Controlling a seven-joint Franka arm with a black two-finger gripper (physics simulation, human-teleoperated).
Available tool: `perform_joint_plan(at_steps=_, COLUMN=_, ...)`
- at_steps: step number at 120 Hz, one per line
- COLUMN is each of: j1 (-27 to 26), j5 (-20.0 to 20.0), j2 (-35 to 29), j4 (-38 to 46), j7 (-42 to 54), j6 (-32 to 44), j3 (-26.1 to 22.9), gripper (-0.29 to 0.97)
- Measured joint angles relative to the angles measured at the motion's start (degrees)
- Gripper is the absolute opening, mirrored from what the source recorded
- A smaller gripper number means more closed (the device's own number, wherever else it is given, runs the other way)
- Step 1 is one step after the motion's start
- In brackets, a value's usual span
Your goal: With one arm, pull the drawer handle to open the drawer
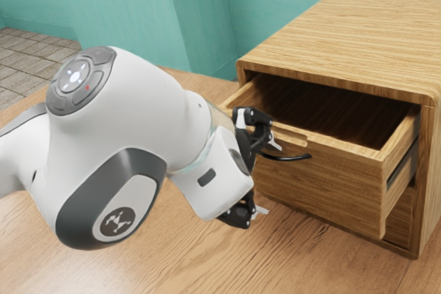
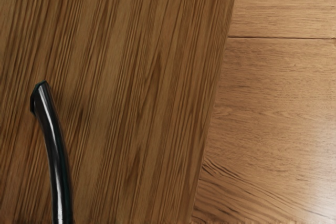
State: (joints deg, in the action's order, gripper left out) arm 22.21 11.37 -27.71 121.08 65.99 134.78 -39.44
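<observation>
Exterior view: the drawer [image 1: 331, 173] sits part-way out of the cabinet [image 1: 358, 39], its front facing the view's lower left. Our fingers [image 1: 258, 129] are spread wide, not clamped on the handle [image 1: 289, 158] right beside the upper one. It's a thin black bar, looks stiff and probably slick, with its long axis running across the front.

Wrist view: the handle [image 2: 52, 150] bows off the wood, so we'd hook it mid-bar.

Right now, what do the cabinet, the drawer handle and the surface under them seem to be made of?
Cabinet: light wood or wood veneer, matte, with fine straight grain lines.
Drawer handle: black and glossy, with bright highlights along its curve; metal or plastic, the look leaves it open.
Surface: wooden planks, warmer brown, slight sheen, seams between boards.
</observation>
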Motion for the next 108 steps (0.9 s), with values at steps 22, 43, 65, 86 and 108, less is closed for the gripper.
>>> perform_joint_plan(at_steps=22, j1=-4.07, j5=-0.10, j2=-2.40, j4=3.11, j7=0.57, j6=-1.69, j3=4.22, gripper=0.69)
perform_joint_plan(at_steps=43, j1=-7.95, j5=-0.13, j2=-5.26, j4=5.56, j7=1.22, j6=-2.78, j3=7.93, gripper=0.57)
perform_joint_plan(at_steps=65, j1=-11.83, j5=-0.44, j2=-8.30, j4=8.49, j7=1.65, j6=-3.40, j3=11.06, gripper=0.59)
perform_joint_plan(at_steps=86, j1=-12.61, j5=0.57, j2=-10.13, j4=9.08, j7=1.90, j6=-3.64, j3=11.05, gripper=0.58)
perform_joint_plan(at_steps=108, j1=-12.99, j5=1.02, j2=-10.78, j4=10.24, j7=1.89, j6=-3.43, j3=10.84, gripper=0.68)
